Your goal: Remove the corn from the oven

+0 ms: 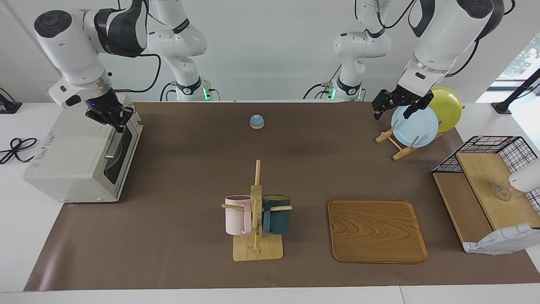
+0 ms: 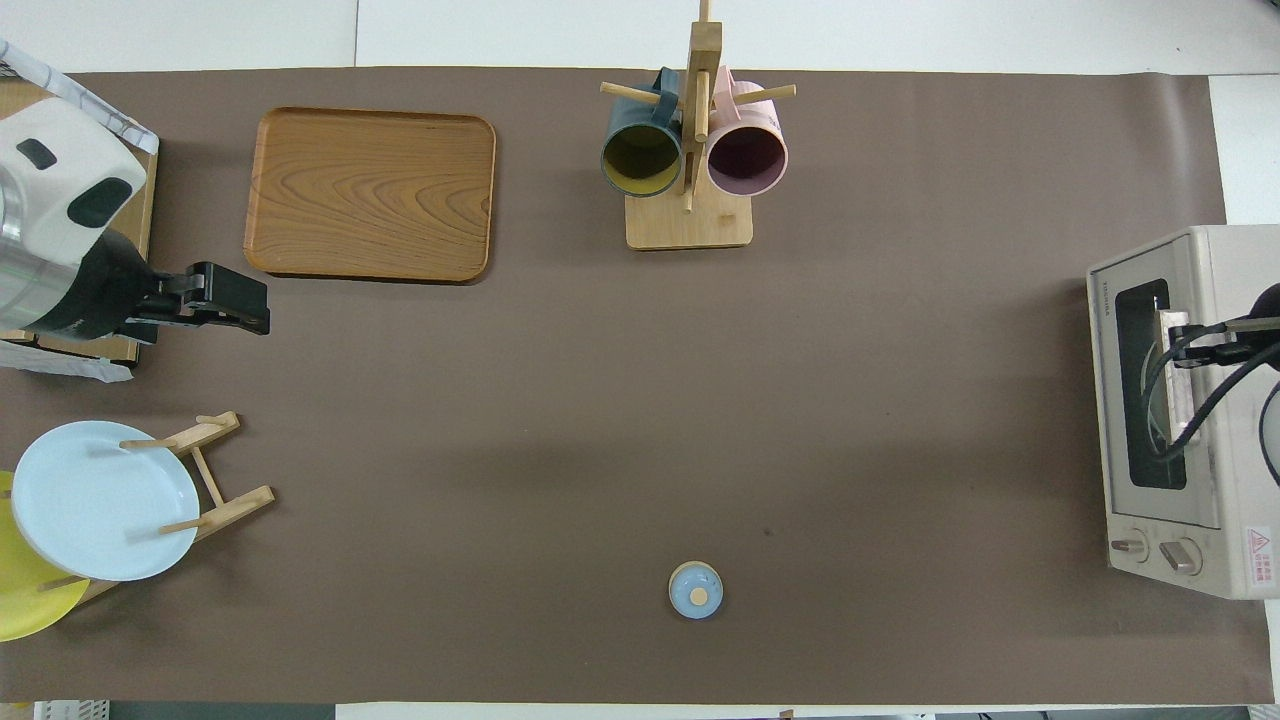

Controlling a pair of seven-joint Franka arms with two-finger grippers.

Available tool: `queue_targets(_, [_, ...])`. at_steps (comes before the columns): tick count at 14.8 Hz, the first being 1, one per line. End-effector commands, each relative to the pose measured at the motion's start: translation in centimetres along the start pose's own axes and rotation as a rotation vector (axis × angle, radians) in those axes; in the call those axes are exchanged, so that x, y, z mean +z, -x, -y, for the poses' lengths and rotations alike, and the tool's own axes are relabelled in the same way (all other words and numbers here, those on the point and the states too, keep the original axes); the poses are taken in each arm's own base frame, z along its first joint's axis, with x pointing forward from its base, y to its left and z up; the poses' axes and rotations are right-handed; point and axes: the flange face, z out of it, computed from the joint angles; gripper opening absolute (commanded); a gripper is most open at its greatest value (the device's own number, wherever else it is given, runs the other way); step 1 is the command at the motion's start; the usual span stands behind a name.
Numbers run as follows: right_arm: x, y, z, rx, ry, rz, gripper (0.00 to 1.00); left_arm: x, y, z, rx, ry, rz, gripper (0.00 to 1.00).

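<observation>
The off-white oven (image 1: 69, 160) stands at the right arm's end of the table, and it also shows in the overhead view (image 2: 1235, 265). Its dark glass door (image 1: 120, 166) faces the table's middle and stands closed. My right gripper (image 1: 114, 119) is at the metal bar handle (image 1: 112, 147) along the door's top edge; it also shows in the overhead view (image 2: 1190, 340). The corn is hidden. My left gripper (image 1: 376, 108) waits in the air near the plate rack (image 1: 398, 145), holding nothing that I can see.
A small blue bell (image 1: 257, 121) sits near the robots. A wooden mug tree (image 1: 256, 211) holds a pink mug and a dark blue mug. A wooden tray (image 1: 376, 230) lies beside it. The plate rack holds a blue plate (image 1: 415, 126) and a yellow plate (image 1: 448, 107). A wire shelf (image 1: 485, 185) stands at the left arm's end.
</observation>
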Motion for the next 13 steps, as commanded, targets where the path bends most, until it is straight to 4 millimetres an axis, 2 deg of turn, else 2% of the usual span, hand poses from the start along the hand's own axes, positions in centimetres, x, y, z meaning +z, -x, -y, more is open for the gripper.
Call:
queue_targets(1, [0.8, 0.8, -1.0, 0.056, 0.018, -0.019, 0.00, 0.1, 0.4, 0.2, -0.010, 0.011, -0.015, 1.00])
queue_targets(7, [4.1, 1.3, -2.3, 0.122, 0.014, -0.016, 0.00, 0.0, 0.4, 0.2, -0.011, 0.011, -0.017, 1.00])
queue_targets(13, [5.7, 1.5, -2.6, 0.135, 0.012, 0.004, 0.00, 0.0, 0.5, -0.2, -0.005, 0.011, -0.018, 1.00])
